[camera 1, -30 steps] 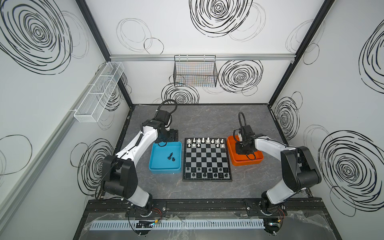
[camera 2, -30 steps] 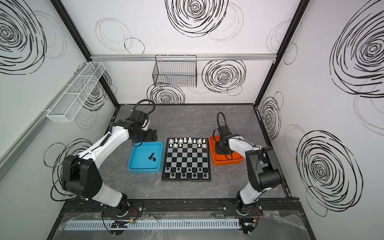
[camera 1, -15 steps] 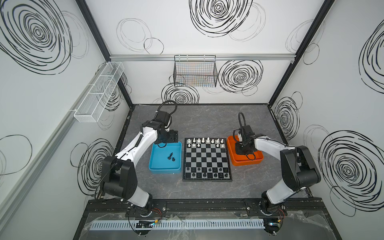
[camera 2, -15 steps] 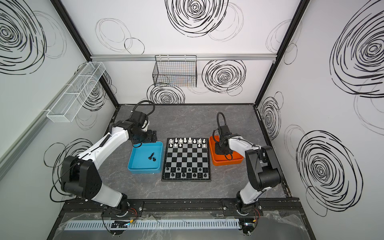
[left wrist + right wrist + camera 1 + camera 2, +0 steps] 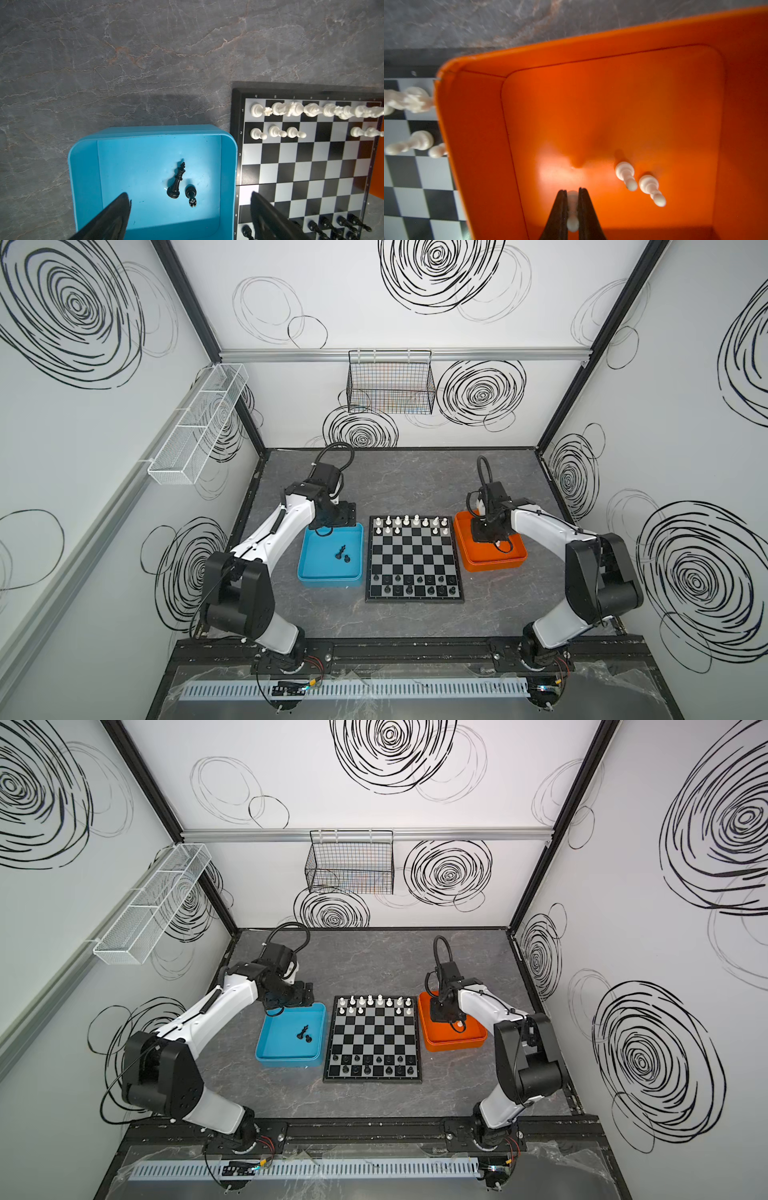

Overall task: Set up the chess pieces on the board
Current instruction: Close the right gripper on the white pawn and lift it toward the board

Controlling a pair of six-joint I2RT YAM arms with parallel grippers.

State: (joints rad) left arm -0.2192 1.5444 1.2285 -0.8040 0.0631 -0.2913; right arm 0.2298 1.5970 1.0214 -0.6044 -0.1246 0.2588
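Right wrist view is showing what both top views are hiding: the right hand is pinching a tiny white plastic pawn inside the orange plastic tray, probably bound for the black-and-grey checked board alongside. The left hand is gaping wide above one toppled and one upright black chessman in the blue tray.

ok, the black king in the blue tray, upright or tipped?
Tipped. The black king lies on its side on the floor of the blue tray, its full length showing in the left wrist view.
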